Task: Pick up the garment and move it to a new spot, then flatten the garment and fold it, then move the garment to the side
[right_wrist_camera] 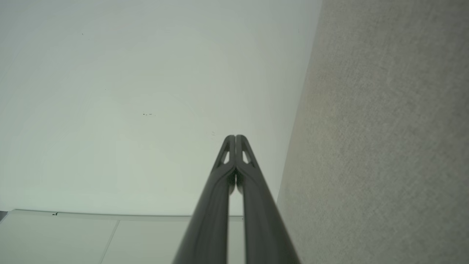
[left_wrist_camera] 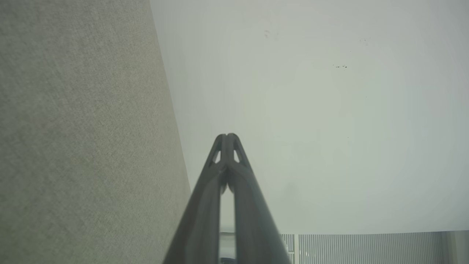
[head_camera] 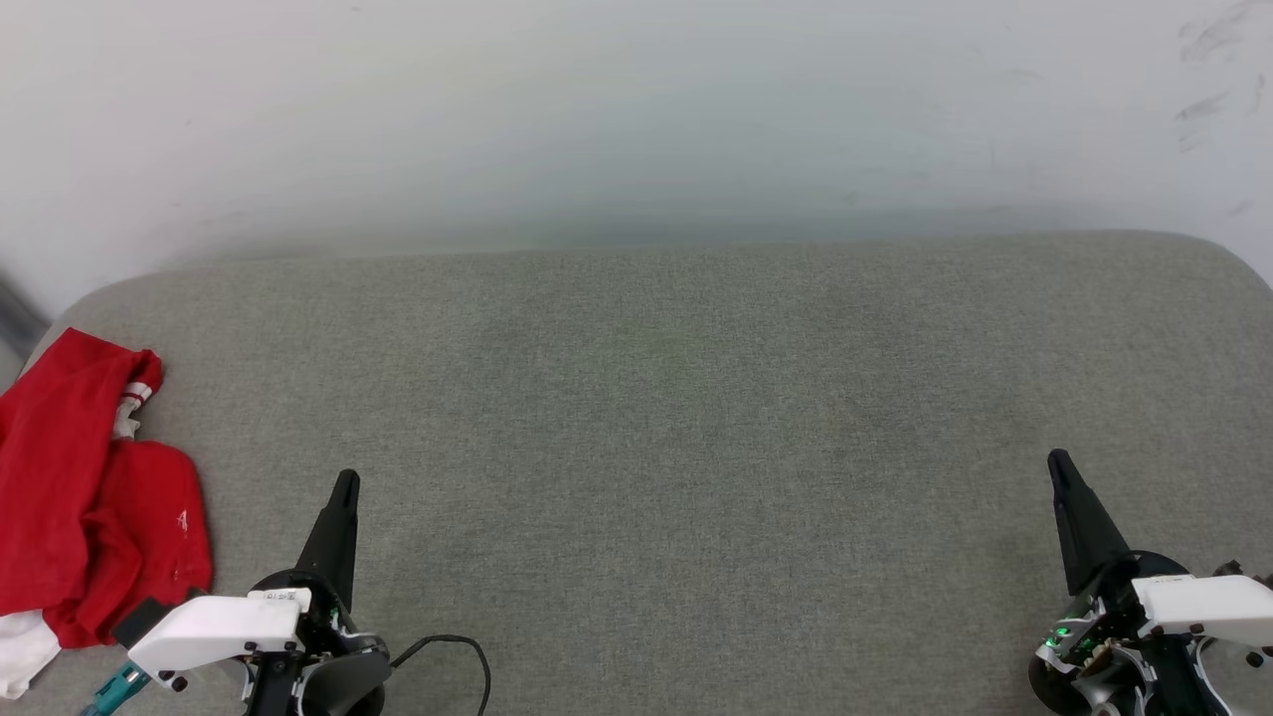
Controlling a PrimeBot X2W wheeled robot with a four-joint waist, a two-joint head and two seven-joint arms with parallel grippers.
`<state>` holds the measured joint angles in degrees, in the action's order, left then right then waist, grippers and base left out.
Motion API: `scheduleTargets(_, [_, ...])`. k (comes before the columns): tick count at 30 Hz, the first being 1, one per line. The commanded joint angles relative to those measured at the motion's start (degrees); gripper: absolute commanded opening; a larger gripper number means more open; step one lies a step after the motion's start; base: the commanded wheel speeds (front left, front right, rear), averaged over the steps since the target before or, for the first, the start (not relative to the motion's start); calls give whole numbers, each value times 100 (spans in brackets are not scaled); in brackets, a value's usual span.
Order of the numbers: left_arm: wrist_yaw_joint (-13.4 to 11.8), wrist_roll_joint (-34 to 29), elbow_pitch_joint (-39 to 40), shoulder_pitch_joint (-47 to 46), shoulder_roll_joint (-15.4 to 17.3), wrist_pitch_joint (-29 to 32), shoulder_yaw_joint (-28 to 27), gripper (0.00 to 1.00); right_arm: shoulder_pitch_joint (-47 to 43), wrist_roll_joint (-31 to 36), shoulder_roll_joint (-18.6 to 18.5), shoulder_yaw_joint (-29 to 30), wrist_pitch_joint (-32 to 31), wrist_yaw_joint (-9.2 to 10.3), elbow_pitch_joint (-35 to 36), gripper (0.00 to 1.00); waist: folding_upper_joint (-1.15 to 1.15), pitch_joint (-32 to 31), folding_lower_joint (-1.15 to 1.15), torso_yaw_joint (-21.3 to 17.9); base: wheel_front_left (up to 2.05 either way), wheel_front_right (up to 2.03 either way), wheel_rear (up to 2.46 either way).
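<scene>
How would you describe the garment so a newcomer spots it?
Take the grey fabric surface before the white wall. At its left edge, left of the left gripper, lies a crumpled jersey. It alone is bright red, with striped trim and white parts.

Matt grey woven cloth across the worktop [head_camera: 676, 398], fine-grained and slightly rough. Soft, matt red cloth in the garment [head_camera: 80, 517], rumpled, with white cloth at its lower edge. Smooth, dull dark plastic on the jaws of the left gripper [head_camera: 346, 482] and right gripper [head_camera: 1057, 462]; smooth, slightly glossy white plastic on the wrist casings [head_camera: 214, 626]. Smooth matt pale wall [head_camera: 636, 119], scuffed with dark smudges at the upper right.
</scene>
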<state>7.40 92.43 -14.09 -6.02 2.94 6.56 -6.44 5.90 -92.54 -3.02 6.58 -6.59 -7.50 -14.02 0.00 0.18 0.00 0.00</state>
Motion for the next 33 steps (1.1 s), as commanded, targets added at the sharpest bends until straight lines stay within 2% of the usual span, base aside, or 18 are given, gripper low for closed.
scheduleTargets(1, [17,-11,-2,-44,-7,13,-20,0,59,27,24,-3,-4,2,-5,0,0,0,0,0,0,0,0])
scheduleTargets(33, [17,-9,-2,-44,-7,10,-17,0,59,27,24,-4,-3,2,-5,0,0,0,0,0,0,0,0])
